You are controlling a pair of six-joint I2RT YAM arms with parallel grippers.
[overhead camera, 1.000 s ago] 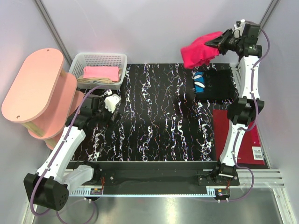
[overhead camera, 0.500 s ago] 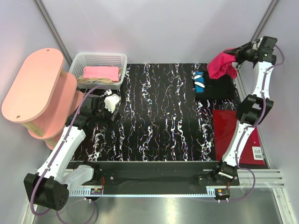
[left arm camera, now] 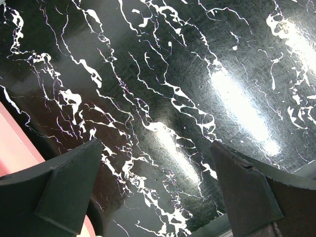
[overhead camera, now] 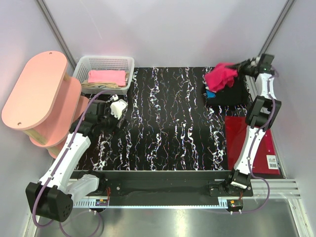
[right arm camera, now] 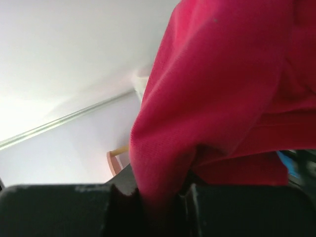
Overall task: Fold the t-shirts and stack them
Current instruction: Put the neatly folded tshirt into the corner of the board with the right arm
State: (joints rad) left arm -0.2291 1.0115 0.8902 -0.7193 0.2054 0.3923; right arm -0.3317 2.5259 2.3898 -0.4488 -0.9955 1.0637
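Observation:
My right gripper (overhead camera: pixel 242 67) is shut on the crimson-red t-shirt (overhead camera: pixel 220 76), which hangs bunched at the far right over the black t-shirt (overhead camera: pixel 232 94) and covers most of its blue-white patch (overhead camera: pixel 210 92). In the right wrist view the red cloth (right arm camera: pixel 232 94) fills much of the frame and is pinched between the fingers (right arm camera: pixel 158 207). The pink t-shirt (overhead camera: pixel 106 77) lies folded on a beige one (overhead camera: pixel 101 86) in the white basket (overhead camera: pixel 81 66) at the far left. My left gripper (overhead camera: pixel 117 109) hovers open and empty over the table's left side; its fingers (left arm camera: pixel 69 182) show only bare table.
A pink three-tier shelf (overhead camera: pixel 34 91) stands at the left edge. A flat dark-red rectangle with a barcode label (overhead camera: pixel 259 148) lies at the right, under my right arm. Grey walls close the back and sides.
My right gripper swung the red t-shirt from high at the back right outward, then down and left, so it now hangs low over the black t-shirt. The left arm has not moved.

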